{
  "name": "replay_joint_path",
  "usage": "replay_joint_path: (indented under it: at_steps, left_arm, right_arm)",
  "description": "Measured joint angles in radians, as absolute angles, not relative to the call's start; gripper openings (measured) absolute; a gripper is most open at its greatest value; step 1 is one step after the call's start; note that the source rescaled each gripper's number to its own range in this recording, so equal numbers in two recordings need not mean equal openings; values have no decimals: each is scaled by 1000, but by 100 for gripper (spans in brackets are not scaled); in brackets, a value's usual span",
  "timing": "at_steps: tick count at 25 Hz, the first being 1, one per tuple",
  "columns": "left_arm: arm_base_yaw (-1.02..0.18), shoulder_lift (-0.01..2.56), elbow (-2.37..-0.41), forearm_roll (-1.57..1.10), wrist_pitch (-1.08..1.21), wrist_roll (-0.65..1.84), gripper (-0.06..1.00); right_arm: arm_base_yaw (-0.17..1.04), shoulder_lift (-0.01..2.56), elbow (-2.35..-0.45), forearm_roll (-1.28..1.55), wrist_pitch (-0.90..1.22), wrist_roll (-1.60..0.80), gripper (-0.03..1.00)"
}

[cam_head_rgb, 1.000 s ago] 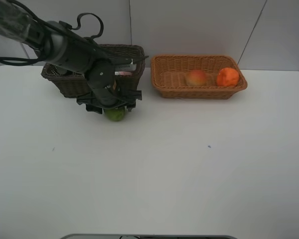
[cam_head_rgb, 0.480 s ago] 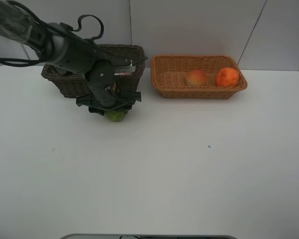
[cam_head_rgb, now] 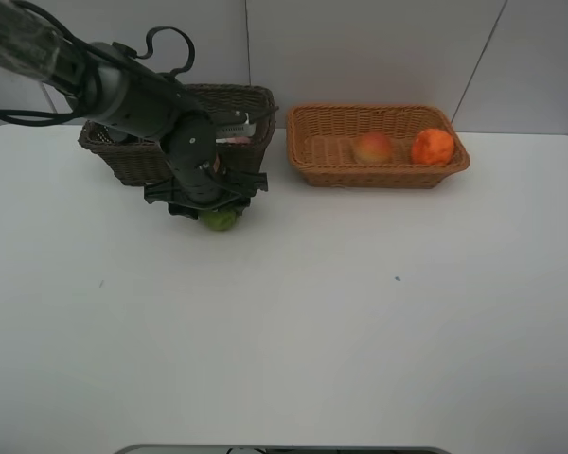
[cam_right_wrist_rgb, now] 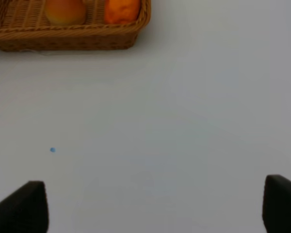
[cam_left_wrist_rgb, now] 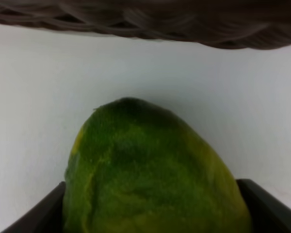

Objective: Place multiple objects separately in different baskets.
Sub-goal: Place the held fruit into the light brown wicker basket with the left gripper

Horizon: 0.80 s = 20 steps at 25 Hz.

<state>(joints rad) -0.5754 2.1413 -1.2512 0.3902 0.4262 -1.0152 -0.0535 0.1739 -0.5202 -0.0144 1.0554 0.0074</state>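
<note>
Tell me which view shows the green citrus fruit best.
The left wrist view: the green citrus fruit fills the frame between the left gripper's fingers. The exterior high view shows it partly hidden; the right wrist view misses it.

Green citrus [cam_head_rgb: 220, 219] is sitting on the table right in front of the dark brown basket [cam_head_rgb: 133, 161], while the orange [cam_head_rgb: 432, 146] and peach-like fruit [cam_head_rgb: 374, 148] are lying side by side in the light tan basket [cam_head_rgb: 379, 174].

Just behind our left claw [cam_head_rgb: 218, 210] the dark brown basket [cam_head_rgb: 133, 161] is walling off the way; off to its right the tan basket [cam_head_rgb: 379, 175] is standing, while bare table [cam_head_rgb: 312, 331] is lying open in front.
</note>
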Motion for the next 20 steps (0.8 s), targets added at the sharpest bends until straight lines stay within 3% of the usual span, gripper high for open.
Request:
replay_joint_path:
  at_steps: [10, 20]
  left_arm:
    - [-578, 2117, -1251, 389, 437, -1010, 63]
    - [-688, 2005, -1251, 335, 512, -808, 63]
  right_arm:
    - [-54, 174, -520, -14, 1055, 7, 91]
    - [-54, 174, -520, -14, 1055, 7, 91]
